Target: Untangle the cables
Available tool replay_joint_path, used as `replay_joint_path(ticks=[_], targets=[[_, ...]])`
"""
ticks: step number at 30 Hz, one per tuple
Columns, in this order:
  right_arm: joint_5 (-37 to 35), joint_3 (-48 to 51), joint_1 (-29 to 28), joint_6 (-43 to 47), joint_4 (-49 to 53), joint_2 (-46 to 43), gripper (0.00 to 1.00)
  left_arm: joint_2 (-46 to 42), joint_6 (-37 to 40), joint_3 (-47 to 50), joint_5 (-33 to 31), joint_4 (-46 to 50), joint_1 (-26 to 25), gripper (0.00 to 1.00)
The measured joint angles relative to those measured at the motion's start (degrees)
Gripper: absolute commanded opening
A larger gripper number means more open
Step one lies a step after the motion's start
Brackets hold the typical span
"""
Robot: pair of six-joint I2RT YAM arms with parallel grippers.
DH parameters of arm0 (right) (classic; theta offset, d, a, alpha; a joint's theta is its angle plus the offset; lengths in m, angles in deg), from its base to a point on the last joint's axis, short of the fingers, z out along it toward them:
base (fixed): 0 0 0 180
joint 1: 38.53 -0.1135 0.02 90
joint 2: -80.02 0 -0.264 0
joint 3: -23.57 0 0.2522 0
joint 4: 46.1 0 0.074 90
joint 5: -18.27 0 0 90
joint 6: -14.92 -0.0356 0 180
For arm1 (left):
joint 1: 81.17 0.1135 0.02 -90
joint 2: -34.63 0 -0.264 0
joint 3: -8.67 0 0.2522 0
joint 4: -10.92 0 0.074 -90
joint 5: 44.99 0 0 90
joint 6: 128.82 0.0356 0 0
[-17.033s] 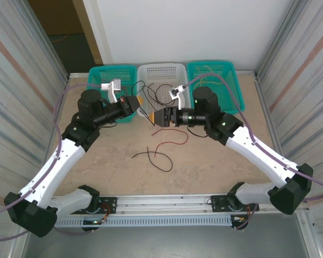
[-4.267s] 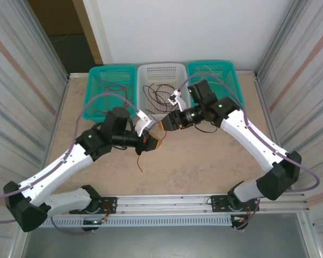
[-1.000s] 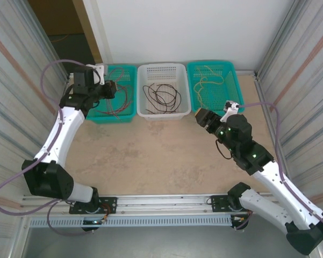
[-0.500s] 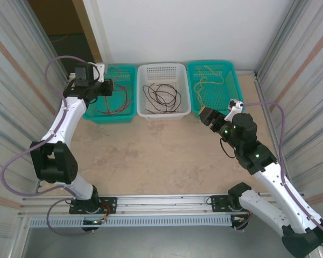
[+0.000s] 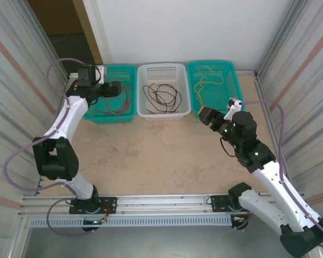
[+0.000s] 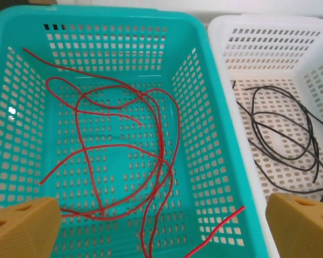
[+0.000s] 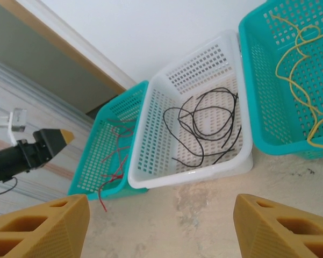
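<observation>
The cables lie sorted in three baskets at the back. Red cables (image 5: 116, 98) (image 6: 123, 156) loop loosely in the left teal basket (image 5: 112, 69), and one red end (image 7: 101, 200) hangs over its near wall. Black cables (image 5: 161, 95) (image 7: 204, 123) sit in the white basket (image 5: 161, 66). A yellow cable (image 5: 208, 86) (image 7: 301, 91) rests in the right teal basket (image 5: 210, 63). My left gripper (image 5: 109, 88) (image 6: 161, 236) hovers open over the red cables, holding nothing. Out over the bare table, my right gripper (image 5: 206, 115) (image 7: 161, 231) is open and faces the baskets.
Corrugated metal walls close in both sides of the table (image 5: 150, 156). The three baskets stand side by side against the back edge. Thick lavender hoses (image 5: 56, 67) arc off both arms. Across the right wrist view, the left gripper (image 7: 48, 142) shows beside the left basket.
My left gripper has gone from shut to open over the left basket, and the red cable now lies loose inside. The right arm has moved to the right.
</observation>
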Motion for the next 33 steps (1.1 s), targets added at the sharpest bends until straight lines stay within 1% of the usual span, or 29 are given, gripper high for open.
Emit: replay_joint_path(ticks=[2,4,8,9,10,13,16,18,21,23,25,28,30,31,33], targets=[[-0.61,-0.61,0.0,0.7,0.04,-0.57,0.77,-3.74,-1.29,2.67,-0.46,-0.37,0.0,0.99],[-1.6,-0.92,0.0,1.92,-0.31,-2.16,0.84,-9.35,-2.89,6.71,-1.01,-1.44,0.0,0.99],[-4.02,-0.57,0.0,3.21,-2.64,-6.54,0.91,-23.71,-6.03,16.83,-3.91,-5.53,-0.02,0.99],[-5.84,-0.52,0.0,3.17,-2.67,-7.41,0.97,-27.61,-6.67,19.63,-5.18,-6.71,-0.07,0.99],[-8.26,-0.5,0.02,2.99,-2.45,-8.04,0.99,-31.21,-7.17,22.34,-6.75,-7.65,-0.07,0.99],[-13.86,0.55,0.63,3.28,-1.64,-8.22,0.99,-39.36,-9.55,30.16,-12.59,-9.99,-0.11,0.99],[-21.14,2.91,1.2,5.11,1.53,-5.7,0.99,-46.01,-8.92,41.92,-17.25,-14.19,-0.11,0.99],[-28.74,4.39,1.7,5.88,4.7,-1.64,0.99,-49.22,-7.87,50.6,-20.09,-16.26,-0.11,0.99],[-39.12,8.81,4.15,4.66,7.3,4.22,0.99,-50.14,-5.42,59.34,-24.41,-18.05,-0.11,0.99],[-44.04,12.33,6.14,3.67,8.04,7.65,0.99,-49.24,-4.79,62.64,-27.45,-18.47,-0.11,0.99],[-48.96,14.45,7.43,2.25,9.07,12.2,0.99,-46.47,-4.48,63.91,-29.2,-19.69,-0.11,0.99],[-55.58,14.32,7.72,1.09,8.85,19.56,0.99,-38.99,-3.19,63.56,-29.22,-24.72,-0.11,0.99],[-59.36,14.03,8.04,1.73,5.49,23.43,0.99,-32.06,-1.99,61.88,-28.7,-27.39,-0.2,0.99],[-60.13,14.03,8.44,2.91,3.08,24.68,0.99,-28.98,-1.11,61.05,-28.48,-29.07,-0.44,0.99],[-59.71,14.93,10.64,7.17,-5.73,27.5,0.99,-23.47,0.74,59.49,-27.34,-33.55,-0.92,0.99]])
